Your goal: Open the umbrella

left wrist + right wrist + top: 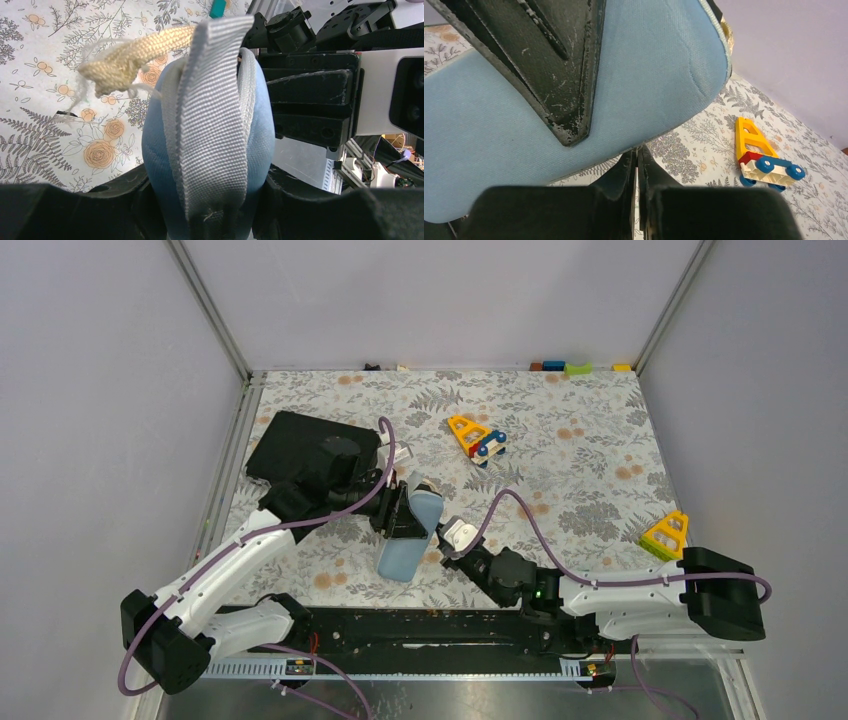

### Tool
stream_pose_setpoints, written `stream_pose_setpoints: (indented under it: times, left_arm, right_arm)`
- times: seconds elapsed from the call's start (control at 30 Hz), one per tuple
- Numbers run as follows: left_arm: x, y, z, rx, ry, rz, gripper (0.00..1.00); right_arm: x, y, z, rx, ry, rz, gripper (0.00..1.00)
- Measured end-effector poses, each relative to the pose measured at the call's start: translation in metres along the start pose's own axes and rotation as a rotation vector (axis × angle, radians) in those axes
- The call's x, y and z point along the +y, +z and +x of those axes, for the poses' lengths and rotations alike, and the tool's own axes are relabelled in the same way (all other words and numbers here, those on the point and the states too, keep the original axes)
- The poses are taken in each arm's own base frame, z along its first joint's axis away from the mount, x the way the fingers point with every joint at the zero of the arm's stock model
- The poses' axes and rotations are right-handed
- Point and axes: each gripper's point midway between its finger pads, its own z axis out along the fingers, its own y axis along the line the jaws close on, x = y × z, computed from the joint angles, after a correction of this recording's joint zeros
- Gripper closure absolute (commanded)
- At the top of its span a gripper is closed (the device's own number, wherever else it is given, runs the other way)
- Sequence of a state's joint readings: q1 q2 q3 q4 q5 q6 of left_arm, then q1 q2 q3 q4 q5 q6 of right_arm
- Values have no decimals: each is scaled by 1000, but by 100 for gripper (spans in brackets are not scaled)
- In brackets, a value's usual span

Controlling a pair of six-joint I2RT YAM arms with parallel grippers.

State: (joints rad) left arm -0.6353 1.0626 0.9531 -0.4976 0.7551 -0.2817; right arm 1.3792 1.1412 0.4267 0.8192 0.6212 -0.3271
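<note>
Pouch (403,558) in left tool (398,515)

Left wrist view's bottom edge cuts off the blue sleeve (156,165).

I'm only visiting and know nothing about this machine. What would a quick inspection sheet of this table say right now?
Surface: floral tablecloth, lying flat.
Job's things: umbrella not seen open; blue sleeve with a grey strap and a tan cord at its top.
Clutter: black case, yellow wheeled toy, yellow toy piece, small blocks along the far edge.
Fingers: left fingers clamp the blue sleeve; right fingers shut, tips at its edge.
Cables: purple cable loops along each arm.
Surroundings: grey walls, metal corner posts.
</note>
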Motion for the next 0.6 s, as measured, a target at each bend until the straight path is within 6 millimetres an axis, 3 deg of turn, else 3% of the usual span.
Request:
stream_pose_setpoints:
  times: [0.27,0.6]
  left_arm:
    - [-2,0,1,4,0,11,100]
    - [-6,0,3,15,-3,34,100]
  right_arm:
    - [4,-5,-4,-3,-11,-50,100]
    - [18,-15,7,44,-41,-162,100]
